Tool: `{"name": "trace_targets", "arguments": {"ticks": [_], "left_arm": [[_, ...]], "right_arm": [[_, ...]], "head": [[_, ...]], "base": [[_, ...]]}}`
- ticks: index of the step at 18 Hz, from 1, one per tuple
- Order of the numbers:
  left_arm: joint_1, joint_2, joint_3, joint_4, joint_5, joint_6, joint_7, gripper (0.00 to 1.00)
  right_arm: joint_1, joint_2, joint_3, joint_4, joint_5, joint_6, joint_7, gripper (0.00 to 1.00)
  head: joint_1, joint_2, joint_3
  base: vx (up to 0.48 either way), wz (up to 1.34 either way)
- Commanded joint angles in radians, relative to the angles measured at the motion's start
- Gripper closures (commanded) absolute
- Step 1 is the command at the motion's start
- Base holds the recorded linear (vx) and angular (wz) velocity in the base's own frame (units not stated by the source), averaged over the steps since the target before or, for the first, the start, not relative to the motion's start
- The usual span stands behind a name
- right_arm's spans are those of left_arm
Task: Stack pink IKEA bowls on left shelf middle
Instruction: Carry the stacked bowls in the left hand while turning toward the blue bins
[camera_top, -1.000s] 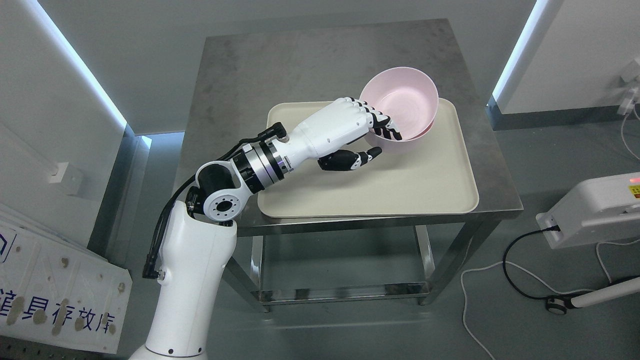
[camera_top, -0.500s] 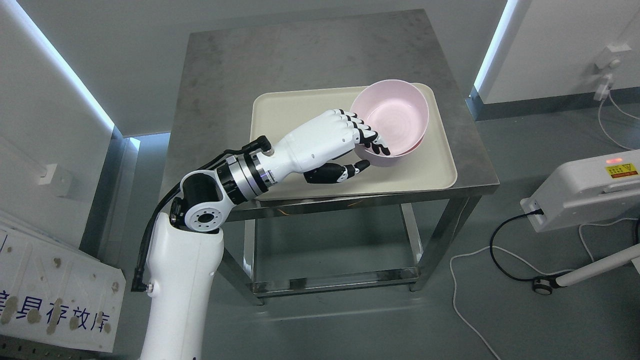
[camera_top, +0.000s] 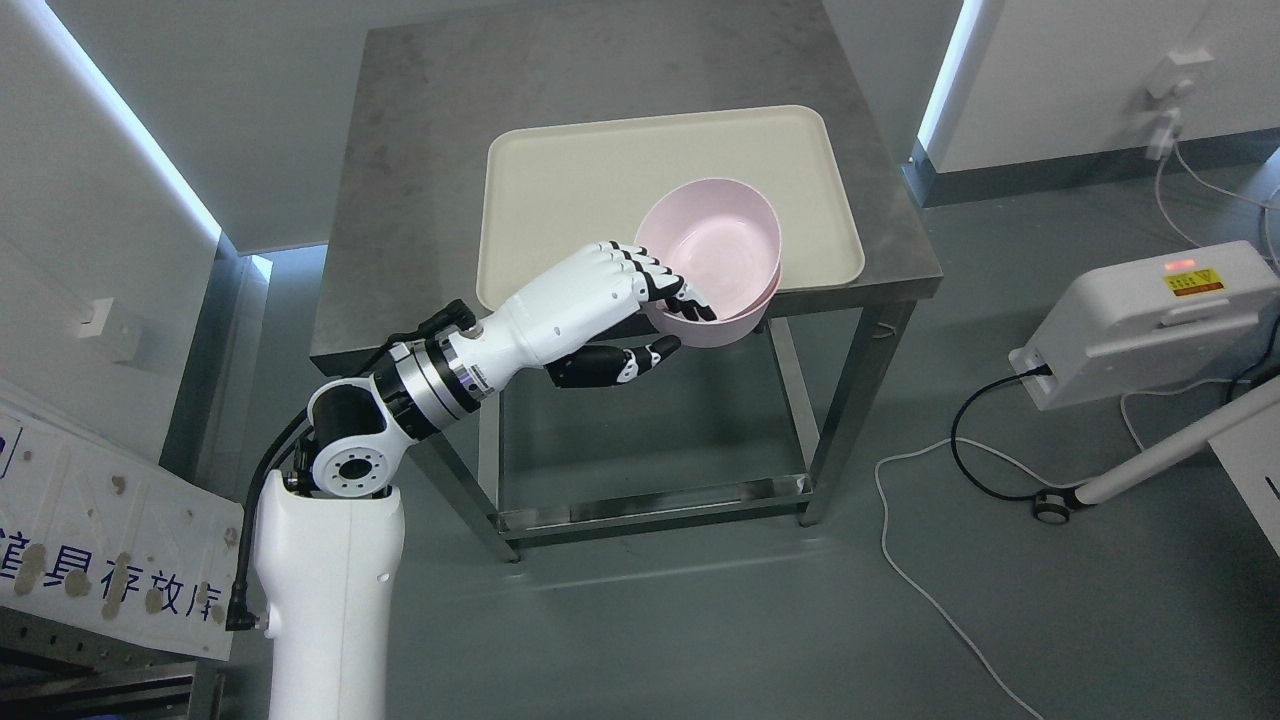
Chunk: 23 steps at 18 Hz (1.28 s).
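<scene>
Left hand (camera_top: 640, 310) pinches rim of nested pink bowls (camera_top: 715, 262), fingers inside, thumb under; carries both together, clear of tray (camera_top: 560, 190).

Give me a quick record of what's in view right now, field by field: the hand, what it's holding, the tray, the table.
left hand: shut on the rim of the pink bowls, fingers inside, thumb under the wall
pink bowls: two nested, held up, overlapping the tray's near edge in the head view
tray: cream, on the table, nothing visible resting on it
table: steel, open frame below
right hand: not in view
shelf: partly in view at the bottom left
</scene>
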Motion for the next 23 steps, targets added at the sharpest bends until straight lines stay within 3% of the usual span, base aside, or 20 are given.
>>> {"name": "trace_targets", "arguments": {"ticks": [1,23], "left_arm": [[0.038,0.018,0.093,-0.025,0.035,0.000,-0.002,1.00],[0.083,0.018,0.067,-0.027,0.121,0.000,-0.002,0.99]], "right_arm": [[0.000,-0.017,-0.005,-0.017,-0.002,0.001,0.000,0.00],[0.000,-0.017,-0.005,-0.017,-0.002,0.001,0.000,0.00]], "head": [[0.0000,0.000,0.000],[0.0000,0.000,0.000]], "base": [[-0.277,-0.22],[-0.364,0.00]]}}
